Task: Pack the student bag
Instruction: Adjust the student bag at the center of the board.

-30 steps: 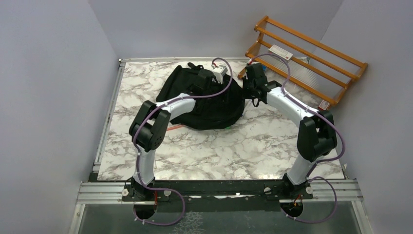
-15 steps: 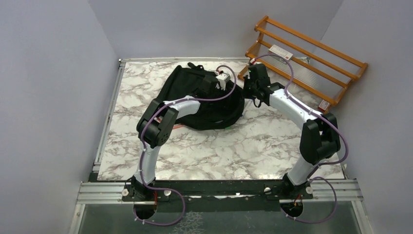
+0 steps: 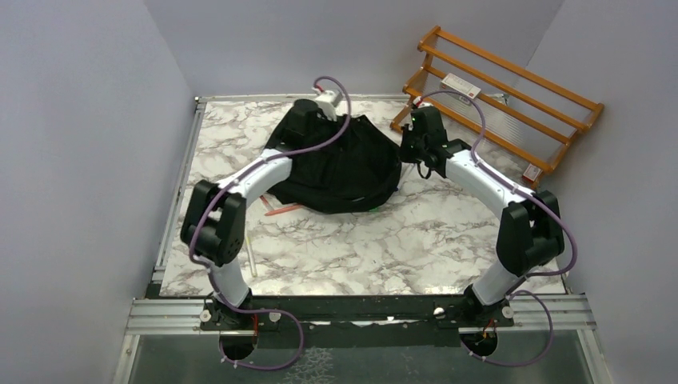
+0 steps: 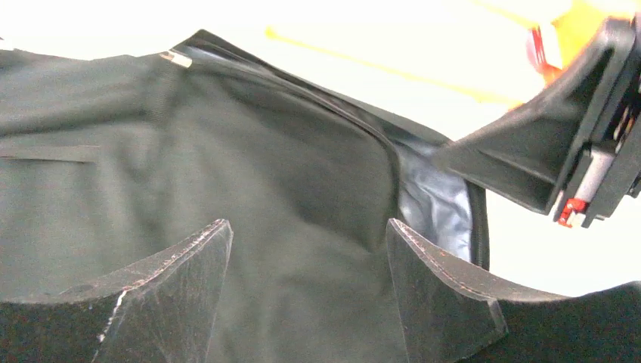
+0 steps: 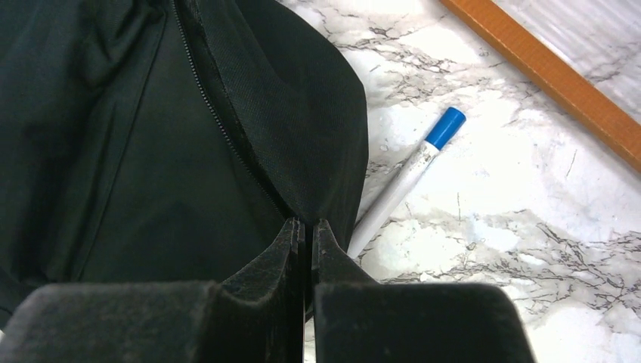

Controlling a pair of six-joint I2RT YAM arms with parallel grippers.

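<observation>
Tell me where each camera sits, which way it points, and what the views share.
Top external: high behind the bases, looking down on the table, bag and rack; both arms show.
Left wrist: on the left gripper, looking across the bag; its open fingers show.
Right wrist: on the right gripper, looking at the bag's edge and a pen; its fingers pinch the fabric.
Shared: the bag in all three; the rack in top and right wrist.
</observation>
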